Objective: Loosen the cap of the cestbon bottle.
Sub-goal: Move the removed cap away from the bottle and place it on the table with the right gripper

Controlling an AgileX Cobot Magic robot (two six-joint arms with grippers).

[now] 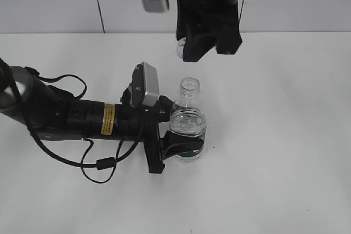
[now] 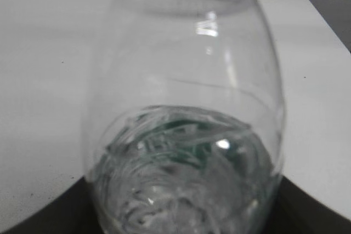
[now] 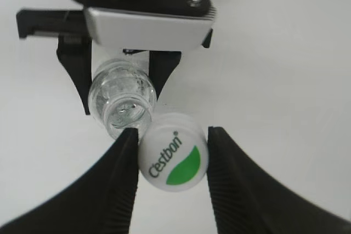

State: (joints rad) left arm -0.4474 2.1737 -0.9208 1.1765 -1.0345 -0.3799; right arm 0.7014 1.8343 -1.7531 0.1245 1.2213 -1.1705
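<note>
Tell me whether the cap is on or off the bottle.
Off. The bottle neck is open in the left gripper, and the right gripper holds the cap clear above.

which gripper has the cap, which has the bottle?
The right gripper, raised above the table, pinches the white cap, clear of the neck. The left gripper clamps the cestbon bottle around its lower body; the bottle's mouth is open.

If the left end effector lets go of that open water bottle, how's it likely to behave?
The Cestbon bottle probably stands but tips easily: tall, narrow and only partly filled. With the cap off in the right end effector, a tip would likely spill. Its thin clear wall probably dents.
</note>
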